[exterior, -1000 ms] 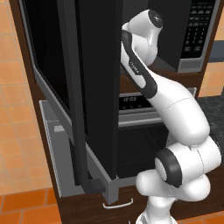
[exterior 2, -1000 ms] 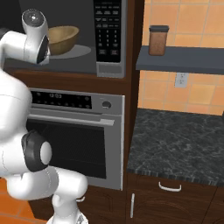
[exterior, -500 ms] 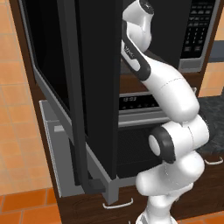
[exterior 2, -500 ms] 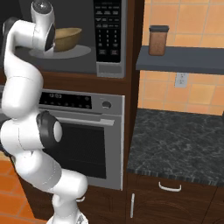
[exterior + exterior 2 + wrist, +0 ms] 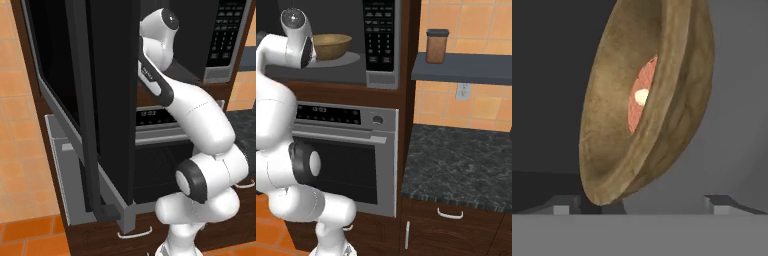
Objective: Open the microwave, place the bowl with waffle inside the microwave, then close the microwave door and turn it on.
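The microwave [image 5: 380, 35] stands with its microwave door [image 5: 100, 100] swung wide to the left. Inside the cavity the tan bowl [image 5: 331, 46] rests on the floor of the microwave. The hand view looks at the bowl [image 5: 652, 100] from close by, rolled on its side, with the reddish-orange waffle [image 5: 643, 95] inside it. My gripper [image 5: 642, 202] is open. Its two fingertips [image 5: 562, 204] stand far apart at either side of the bowl's near rim, not pressing it. In the left base view the arm reaches in behind the open door, which hides the hand.
A silver oven [image 5: 351, 150] sits directly under the microwave. To the right are a dark stone counter [image 5: 461, 170], a shelf [image 5: 466, 67] with a brown jar [image 5: 436, 46], and cabinet handles below. The open door takes up the space to the left.
The arm's upper links rose and came back down, while the hand stayed at the cavity mouth. The bowl was tilted before and now sits level inside the microwave.
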